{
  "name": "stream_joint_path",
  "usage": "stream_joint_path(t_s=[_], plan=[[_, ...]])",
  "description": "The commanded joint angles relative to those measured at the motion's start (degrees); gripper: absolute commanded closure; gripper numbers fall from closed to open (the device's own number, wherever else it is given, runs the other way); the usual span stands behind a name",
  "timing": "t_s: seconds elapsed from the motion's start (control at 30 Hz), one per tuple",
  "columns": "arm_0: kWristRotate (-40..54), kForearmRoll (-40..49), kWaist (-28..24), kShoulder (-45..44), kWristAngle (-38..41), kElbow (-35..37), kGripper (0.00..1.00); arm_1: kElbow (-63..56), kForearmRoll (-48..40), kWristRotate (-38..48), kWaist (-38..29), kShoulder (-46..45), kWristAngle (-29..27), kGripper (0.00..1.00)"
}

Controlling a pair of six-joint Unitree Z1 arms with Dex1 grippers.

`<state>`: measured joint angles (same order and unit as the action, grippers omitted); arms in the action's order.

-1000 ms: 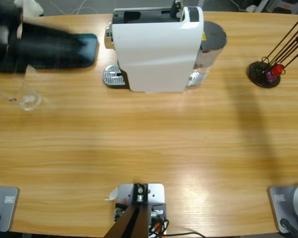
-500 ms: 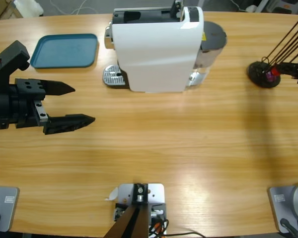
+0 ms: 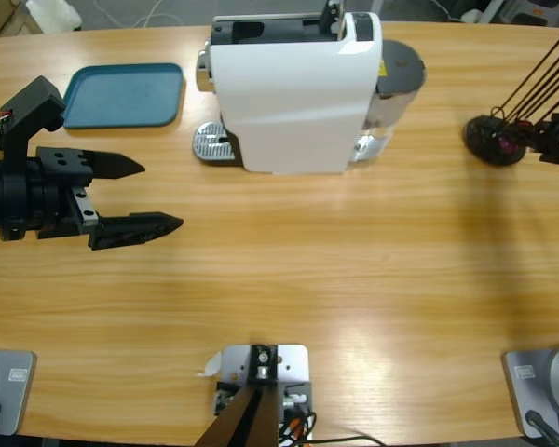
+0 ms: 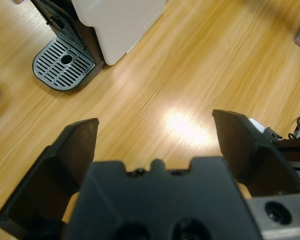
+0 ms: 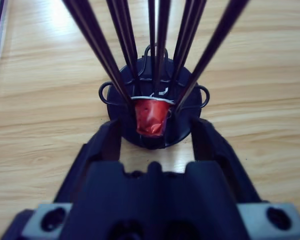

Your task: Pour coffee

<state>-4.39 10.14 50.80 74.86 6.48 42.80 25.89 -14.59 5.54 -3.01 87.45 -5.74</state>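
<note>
White coffee machine (image 3: pixel 298 88) back centre; teal tray (image 3: pixel 121 93) left; capsule rack (image 3: pixel 498 140) right.

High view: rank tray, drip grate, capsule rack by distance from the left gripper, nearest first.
From the left gripper, open at the table's left:
1. Tray, just above it at the far edge.
2. Drip grate, at the coffee machine's left foot.
3. Capsule rack, far right.

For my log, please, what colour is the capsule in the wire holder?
Red capsule, clearest in the right wrist view.
</note>
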Motion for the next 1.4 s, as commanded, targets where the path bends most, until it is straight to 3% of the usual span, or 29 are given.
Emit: stream_joint_path(t_s=[0.03,0.37,0.43,0.6,0.9,1.1,1.3,1.4], plan=[[-1.09,-0.47,0.26,1.6,-0.75,-2.37,0.009,-1.46,-2.44,-1.85,1.65,1.6,1.75,0.892],[-1.41,-0.47,0.26,1.69,-0.59,-2.98,0.009,-1.46,-3.25,-2.36,2.13,2.37,2.92,0.897],[-1.51,-0.47,0.26,1.69,-0.59,-2.98,0.009,-1.58,-3.59,-2.87,2.13,2.07,3.05,1.0],[-1.67,-0.6,0.26,1.8,-0.59,-3.37,0.009,-1.28,-2.95,-2.99,2.13,-2.46,0.99,1.0],[-1.87,-3.55,0.26,2.73,-0.07,-5.09,0.013,5.96,8.54,-3.61,1.07,-11.16,-1.4,1.0],[-2.52,-5.33,0.26,2.53,0.11,-6.73,0.013,17.05,18.49,-4.52,-1.76,-16.21,-3.16,1.0],[-2.92,-6.22,0.35,2.15,0.2,-7.78,0.013,28.57,28.58,-4.58,-6.89,-19.81,-7.83,1.0],[-3.08,-6.45,0.35,2.15,0.28,-7.9,0.013,31.59,33.45,-4.36,-11.74,-24.42,-6.76,1.0]])
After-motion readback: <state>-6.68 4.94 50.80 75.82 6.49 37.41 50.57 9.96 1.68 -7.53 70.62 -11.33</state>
